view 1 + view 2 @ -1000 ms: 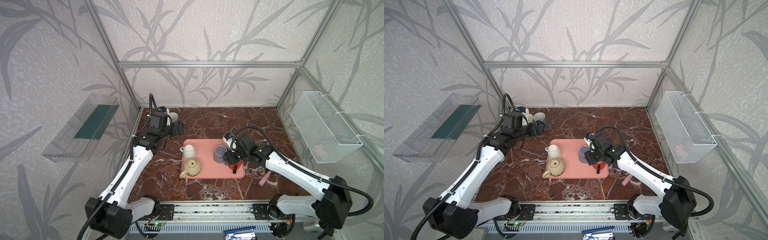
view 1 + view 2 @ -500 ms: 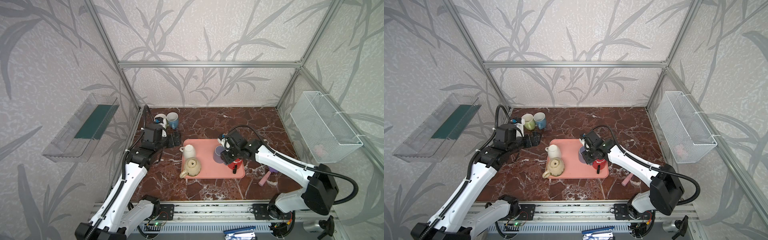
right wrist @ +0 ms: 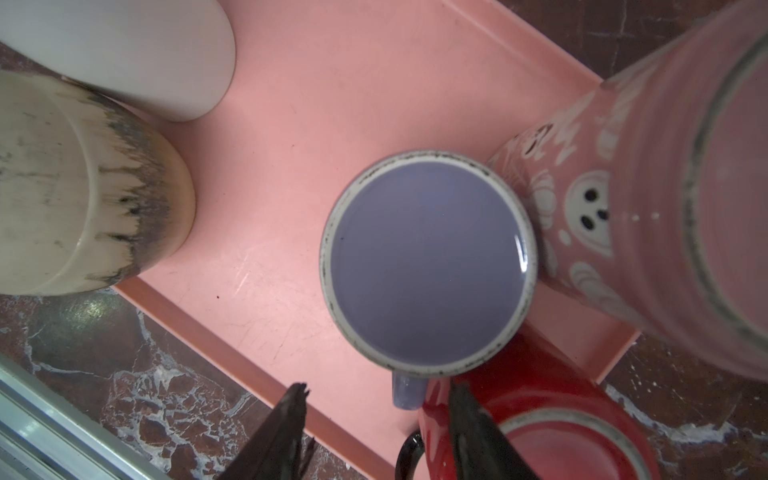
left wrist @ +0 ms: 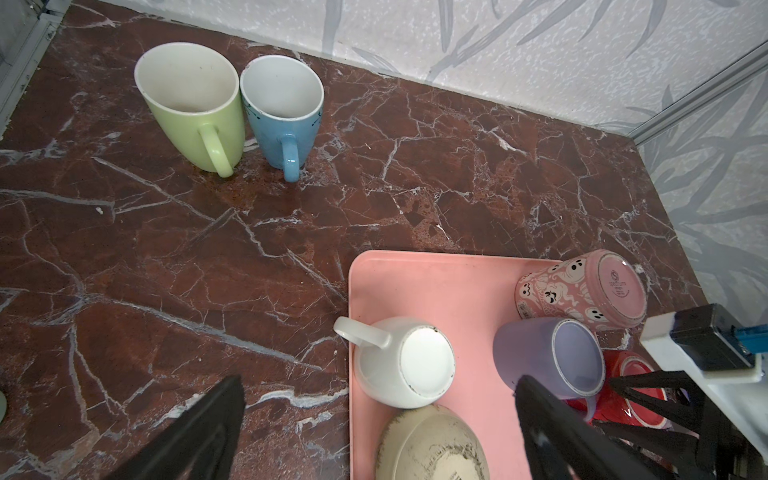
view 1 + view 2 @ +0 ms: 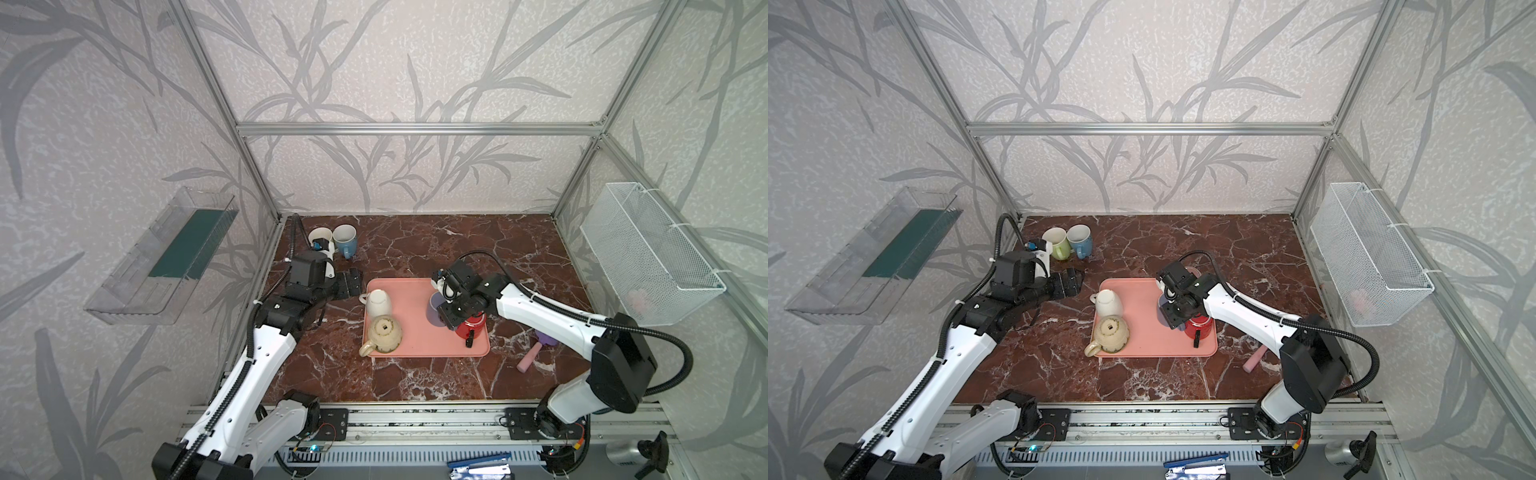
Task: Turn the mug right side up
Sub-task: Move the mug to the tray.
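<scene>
Mug (image 3: 428, 262), purple, stands inverted on tray (image 3: 332, 83): base up, axis vertical.

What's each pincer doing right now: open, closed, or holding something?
Left pincer: open, holding nothing.
Right pincer: open, tips straddling the handle of the upside-down lavender ceramic mug, not gripping it.
</scene>
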